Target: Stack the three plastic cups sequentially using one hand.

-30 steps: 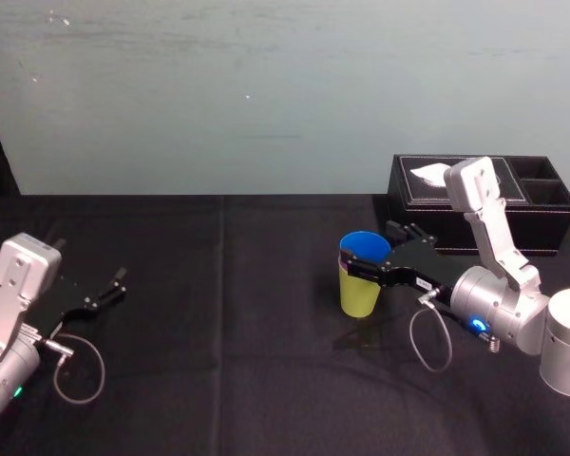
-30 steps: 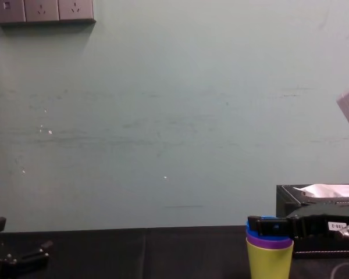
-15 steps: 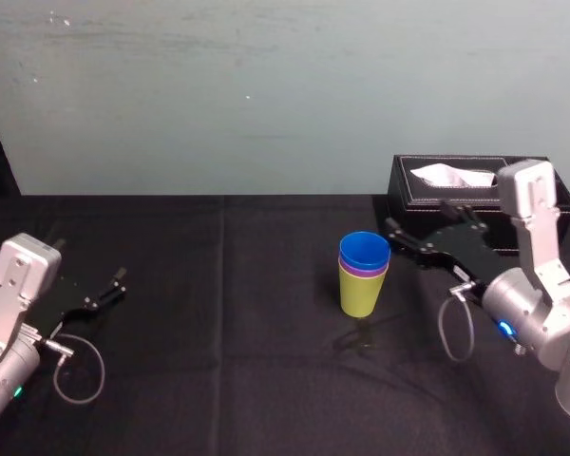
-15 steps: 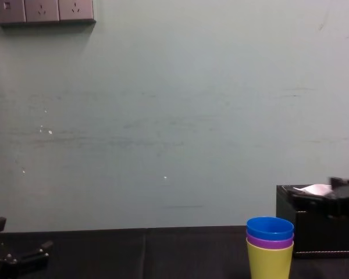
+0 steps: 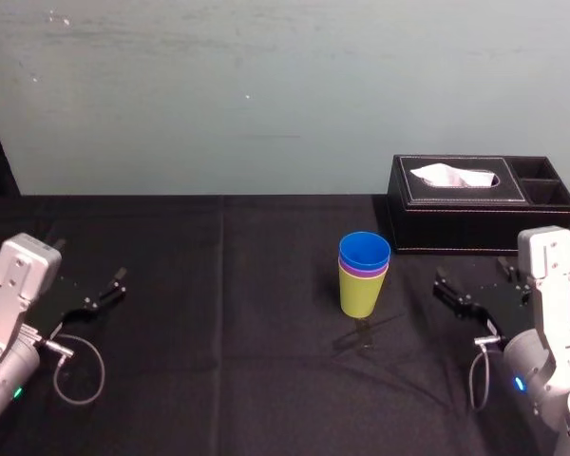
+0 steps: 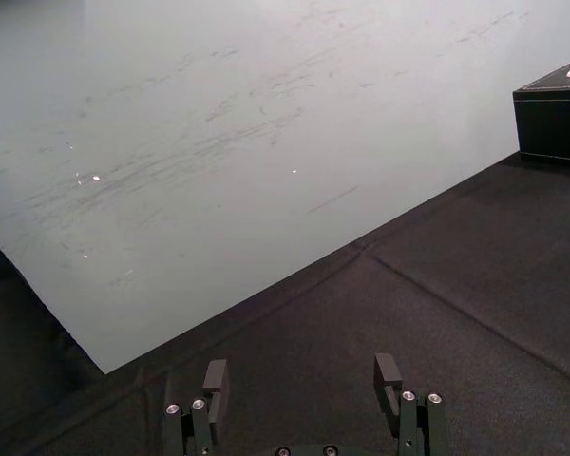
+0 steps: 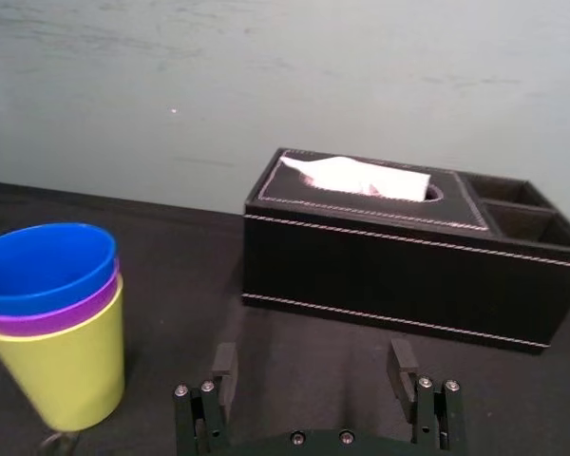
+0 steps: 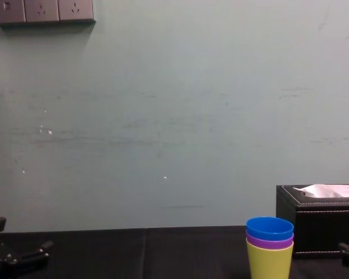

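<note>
The three plastic cups stand nested upright on the black tablecloth: the blue cup is innermost, the purple cup shows as a rim band, and the yellow-green cup is outermost. The chest view shows the blue cup topping the yellow-green cup. My right gripper is open and empty, to the right of the stack and apart from it. In its wrist view the right gripper stands beside the blue cup. My left gripper rests open at the far left; its wrist view has the left gripper empty.
A black tissue box with white tissue stands behind and to the right of the stack, also the tissue box straight ahead of the right gripper. The black tablecloth is bare between the left arm and the cups.
My right gripper has drawn back from the cup stack, moving right and toward me, past the front of the tissue box. The stack has stayed in place. The left arm is unmoved.
</note>
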`<state>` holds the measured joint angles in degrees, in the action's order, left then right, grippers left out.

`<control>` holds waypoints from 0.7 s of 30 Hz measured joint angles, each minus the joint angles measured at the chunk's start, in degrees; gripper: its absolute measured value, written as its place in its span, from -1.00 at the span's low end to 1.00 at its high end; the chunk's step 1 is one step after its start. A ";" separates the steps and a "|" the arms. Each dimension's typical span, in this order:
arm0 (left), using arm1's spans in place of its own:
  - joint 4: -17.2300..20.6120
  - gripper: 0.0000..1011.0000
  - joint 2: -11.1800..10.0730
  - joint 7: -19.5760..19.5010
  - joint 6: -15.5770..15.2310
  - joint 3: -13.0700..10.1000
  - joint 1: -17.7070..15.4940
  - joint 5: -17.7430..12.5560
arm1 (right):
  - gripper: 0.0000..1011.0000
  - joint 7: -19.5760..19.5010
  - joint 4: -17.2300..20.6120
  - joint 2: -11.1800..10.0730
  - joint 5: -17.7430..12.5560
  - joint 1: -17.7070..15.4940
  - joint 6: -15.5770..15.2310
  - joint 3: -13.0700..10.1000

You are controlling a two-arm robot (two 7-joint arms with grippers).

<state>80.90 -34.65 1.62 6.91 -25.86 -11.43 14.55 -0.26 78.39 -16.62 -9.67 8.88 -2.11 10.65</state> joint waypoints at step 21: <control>0.00 0.98 0.00 0.00 0.00 0.00 0.00 0.00 | 0.98 0.79 -0.37 0.09 -0.03 -0.08 0.39 -0.06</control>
<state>80.90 -34.64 1.62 6.91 -25.86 -11.43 14.55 0.53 78.02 -16.54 -9.70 8.80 -1.72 10.60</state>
